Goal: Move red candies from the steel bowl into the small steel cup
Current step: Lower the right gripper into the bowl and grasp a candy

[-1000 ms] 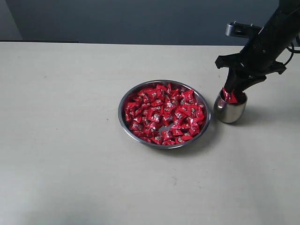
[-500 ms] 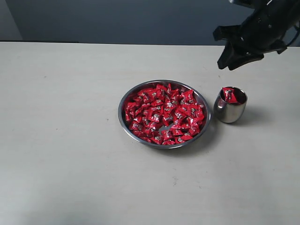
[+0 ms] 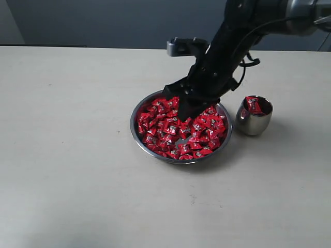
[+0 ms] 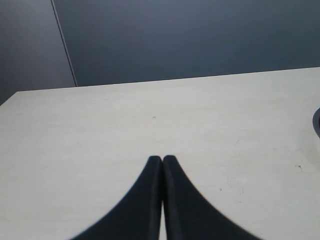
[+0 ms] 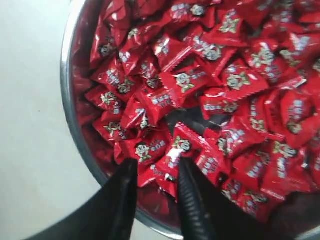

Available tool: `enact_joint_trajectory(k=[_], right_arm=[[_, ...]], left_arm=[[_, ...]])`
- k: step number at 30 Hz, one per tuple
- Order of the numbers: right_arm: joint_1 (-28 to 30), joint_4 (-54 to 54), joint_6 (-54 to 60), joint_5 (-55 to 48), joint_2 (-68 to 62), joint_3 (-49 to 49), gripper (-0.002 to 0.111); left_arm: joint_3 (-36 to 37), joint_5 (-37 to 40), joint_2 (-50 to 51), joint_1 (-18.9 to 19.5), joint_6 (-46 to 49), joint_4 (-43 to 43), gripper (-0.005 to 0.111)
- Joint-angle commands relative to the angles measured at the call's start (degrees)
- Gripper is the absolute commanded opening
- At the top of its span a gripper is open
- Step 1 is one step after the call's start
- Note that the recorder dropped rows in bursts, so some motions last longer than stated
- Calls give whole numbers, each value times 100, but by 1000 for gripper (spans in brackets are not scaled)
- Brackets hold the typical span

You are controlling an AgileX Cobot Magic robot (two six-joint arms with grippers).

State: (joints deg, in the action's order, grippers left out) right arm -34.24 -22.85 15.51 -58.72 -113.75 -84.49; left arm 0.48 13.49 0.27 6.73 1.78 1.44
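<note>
The steel bowl (image 3: 132, 125) sits mid-table, filled with red candies (image 3: 165, 132). My right gripper (image 3: 182, 112) is moving above the bowl's far side. In the right wrist view it (image 5: 157, 164) is open, fingertips above the bowl, with red candies (image 5: 235, 80) lying under the tips, none clamped. The small steel cup (image 3: 253, 123) stands upright just right of the bowl, with red candies (image 3: 252, 105) showing at its mouth. My left gripper (image 4: 162, 159) is shut and empty over bare table; it does not show in the exterior view.
The pale tabletop (image 3: 67, 155) stretches wide to the left and front of the bowl. A dark wall (image 3: 129, 23) runs behind the table's far edge. The right arm (image 3: 243, 31) slants across above the space between bowl and cup.
My right gripper has risen from the cup's mouth, leaving candy inside, and swung left over the bowl. Bowl and cup have not moved.
</note>
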Motion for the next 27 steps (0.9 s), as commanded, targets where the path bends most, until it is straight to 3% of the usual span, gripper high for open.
enact_joint_trajectory(k=[1, 6, 27], right_arm=[[-353, 72, -67, 211, -326, 16, 30], [-600, 72, -110, 228, -581, 16, 49], [-641, 536, -1338, 1056, -1042, 16, 49]], left_arm=[[-48, -48, -27, 12, -10, 11, 0], [-48, -48, -27, 12, -10, 11, 0], [-48, -48, -27, 12, -10, 11, 0]])
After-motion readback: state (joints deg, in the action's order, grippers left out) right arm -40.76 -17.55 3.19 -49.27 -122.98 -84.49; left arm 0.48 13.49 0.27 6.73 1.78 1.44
